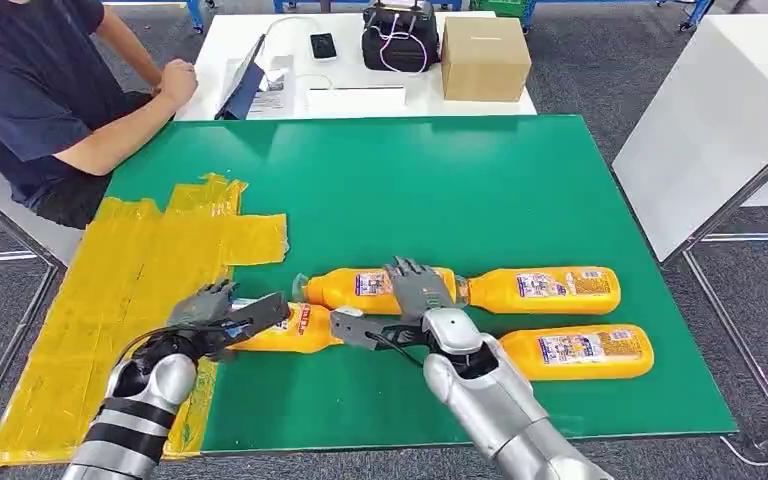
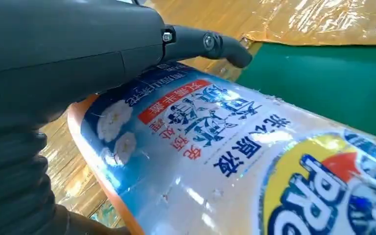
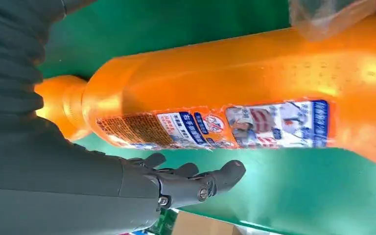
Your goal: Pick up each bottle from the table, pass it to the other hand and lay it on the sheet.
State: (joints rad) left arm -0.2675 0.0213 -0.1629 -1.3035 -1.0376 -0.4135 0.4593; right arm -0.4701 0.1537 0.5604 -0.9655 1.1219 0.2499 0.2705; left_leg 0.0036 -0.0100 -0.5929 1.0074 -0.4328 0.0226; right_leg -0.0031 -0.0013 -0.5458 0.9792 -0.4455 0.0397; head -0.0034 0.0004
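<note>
Lower left, left hand [image 1: 215,312] hovers open over an orange plastic bottle [image 1: 295,328], probably slick, best held mid-body; right hand [image 1: 418,292] open.

orange bottles [image 1: 545,290], green table [image 1: 440,190], yellow sheet [image 1: 140,280], perhaps blue-white labels [image 2: 200,127]

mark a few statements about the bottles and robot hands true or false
1. Four orange bottles lie on their sides. True.
2. The left robot hand hovers open over a bottle near the yellow sheet. True.
3. The right robot hand carries a bottle high above the table. False: it hovers open over a bottle lying on the green mat.
4. The cardboard box sits on the yellow sheet. False: it stands on the white table beyond the mat.
</note>
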